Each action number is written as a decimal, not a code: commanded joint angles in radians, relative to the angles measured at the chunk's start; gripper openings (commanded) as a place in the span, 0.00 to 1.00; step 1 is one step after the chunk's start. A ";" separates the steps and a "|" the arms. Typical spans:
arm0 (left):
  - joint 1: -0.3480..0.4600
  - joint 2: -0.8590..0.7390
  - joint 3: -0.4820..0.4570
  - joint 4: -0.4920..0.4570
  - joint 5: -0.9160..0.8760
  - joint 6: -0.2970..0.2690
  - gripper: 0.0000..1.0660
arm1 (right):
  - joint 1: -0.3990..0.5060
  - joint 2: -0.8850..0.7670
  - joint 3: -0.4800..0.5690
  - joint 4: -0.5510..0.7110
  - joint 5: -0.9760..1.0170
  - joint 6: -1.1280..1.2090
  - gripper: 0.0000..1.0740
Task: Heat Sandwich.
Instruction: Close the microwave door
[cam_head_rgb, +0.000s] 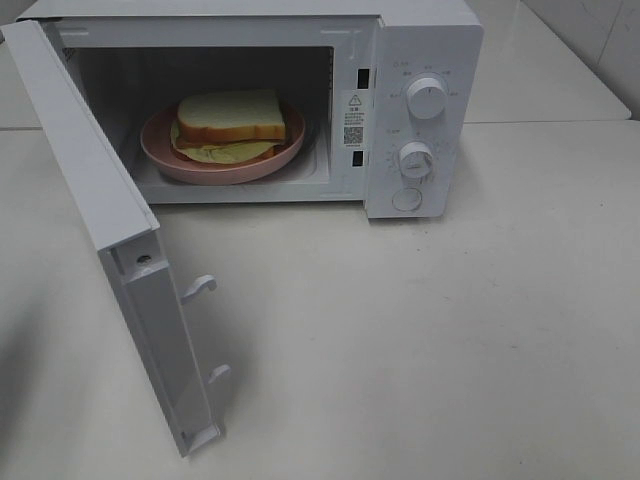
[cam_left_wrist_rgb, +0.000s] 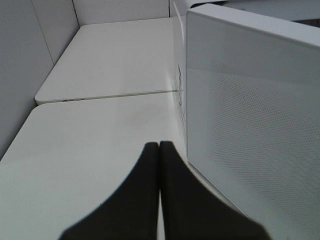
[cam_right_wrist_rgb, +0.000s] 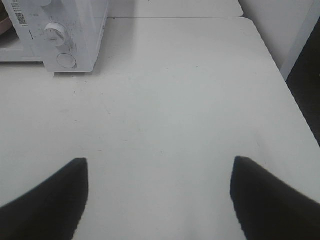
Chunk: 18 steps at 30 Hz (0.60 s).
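The sandwich (cam_head_rgb: 231, 124), white bread with tan crust and pale yellow-green filling, lies on a round pink plate (cam_head_rgb: 165, 152) inside the white microwave (cam_head_rgb: 420, 40). The microwave's door (cam_head_rgb: 110, 215) stands swung wide open to the left. Neither arm shows in the exterior high view. In the left wrist view my left gripper (cam_left_wrist_rgb: 159, 146) is shut with nothing in it, close beside the outer face of the open door (cam_left_wrist_rgb: 250, 115). My right gripper (cam_right_wrist_rgb: 159, 162) is open and empty over bare table, with the microwave's control panel (cam_right_wrist_rgb: 60, 42) some way ahead of it.
Two knobs (cam_head_rgb: 427, 98) and a round button (cam_head_rgb: 407, 199) sit on the microwave's right panel. Two latch hooks (cam_head_rgb: 200, 287) stick out of the door's edge. The white table (cam_head_rgb: 450, 330) ends at an edge (cam_right_wrist_rgb: 290, 95) on the right, and a seam (cam_left_wrist_rgb: 110, 94) crosses it on the left.
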 joint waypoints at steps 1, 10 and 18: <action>-0.001 0.091 -0.001 0.027 -0.101 -0.038 0.00 | -0.008 -0.027 0.002 0.006 -0.009 -0.007 0.70; -0.001 0.293 -0.022 0.156 -0.319 -0.150 0.00 | -0.008 -0.027 0.002 0.006 -0.009 -0.007 0.70; -0.001 0.452 -0.052 0.334 -0.503 -0.231 0.00 | -0.008 -0.027 0.002 0.006 -0.009 -0.007 0.70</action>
